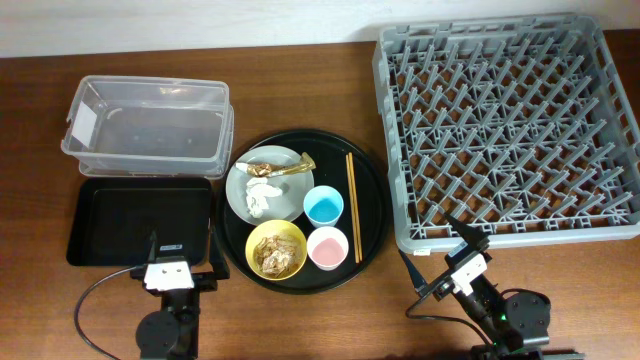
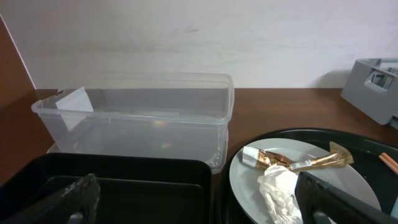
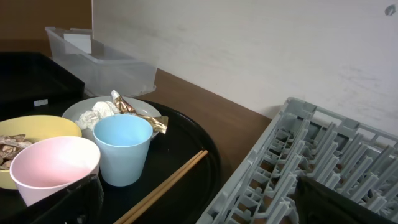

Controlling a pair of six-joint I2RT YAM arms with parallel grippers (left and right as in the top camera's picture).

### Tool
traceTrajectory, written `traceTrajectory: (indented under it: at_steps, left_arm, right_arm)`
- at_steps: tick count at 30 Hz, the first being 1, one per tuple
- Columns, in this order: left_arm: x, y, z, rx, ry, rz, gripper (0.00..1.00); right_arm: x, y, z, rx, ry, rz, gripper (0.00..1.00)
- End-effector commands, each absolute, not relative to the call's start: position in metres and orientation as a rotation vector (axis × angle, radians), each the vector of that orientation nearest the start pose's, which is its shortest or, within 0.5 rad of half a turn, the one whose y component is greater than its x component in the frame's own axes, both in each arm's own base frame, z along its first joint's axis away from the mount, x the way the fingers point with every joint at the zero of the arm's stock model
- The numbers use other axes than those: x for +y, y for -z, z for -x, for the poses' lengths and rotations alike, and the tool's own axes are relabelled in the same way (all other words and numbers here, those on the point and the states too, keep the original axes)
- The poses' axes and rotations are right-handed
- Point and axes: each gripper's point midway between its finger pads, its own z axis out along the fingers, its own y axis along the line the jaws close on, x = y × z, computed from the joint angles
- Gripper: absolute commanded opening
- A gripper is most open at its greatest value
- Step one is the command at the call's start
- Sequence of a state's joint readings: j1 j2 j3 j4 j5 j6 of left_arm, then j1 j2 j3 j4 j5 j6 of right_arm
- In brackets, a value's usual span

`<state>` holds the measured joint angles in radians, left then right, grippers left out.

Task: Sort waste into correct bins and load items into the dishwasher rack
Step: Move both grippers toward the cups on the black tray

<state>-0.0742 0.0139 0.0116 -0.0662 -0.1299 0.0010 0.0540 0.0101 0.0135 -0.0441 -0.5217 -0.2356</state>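
On a grey plate [image 1: 240, 190] lie white tissue [image 1: 262, 193] and a gold-brown wrapper [image 1: 280, 167]. A yellow bowl [image 1: 276, 249] holds a crumpled gold-brown wrapper. A blue cup [image 1: 324, 206], a pink cup [image 1: 327, 247] and chopsticks [image 1: 353, 205] stand beside them. The clear tub [image 1: 145, 125] and the black tray [image 1: 135, 220] are at the left, the grey rack [image 1: 390, 150] at the right. My left gripper [image 1: 182, 255] is open and empty at the black tray's near edge [image 2: 199, 208]. My right gripper [image 1: 437, 250] is open and empty at the rack's near left corner [image 3: 199, 205].
All the dishes sit on a large round black tray [image 1: 370, 200] in the middle of the wooden table. The tub and the rack stand near the table's far edge by a pale wall. A cable loops at the left arm's base [image 1: 95, 300].
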Motion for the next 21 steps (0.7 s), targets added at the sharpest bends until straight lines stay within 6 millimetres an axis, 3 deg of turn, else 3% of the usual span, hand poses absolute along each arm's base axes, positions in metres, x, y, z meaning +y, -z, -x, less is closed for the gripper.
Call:
traceTrajectory:
  at_steps: [1,21]
  left_arm:
    - [0.0042,-0.1595,-0.2457,1.637,-0.060,0.025,0.99]
    - [0.0028,-0.1592,-0.2458,1.639,-0.054,0.019,0.99]
  right_arm:
    - [0.0996,-0.1653,-0.2177,1.491,-0.294,0.625,0.99]
    - [0.0997,-0.1710,-0.2178,1.466,-0.287,0.625,0.99]
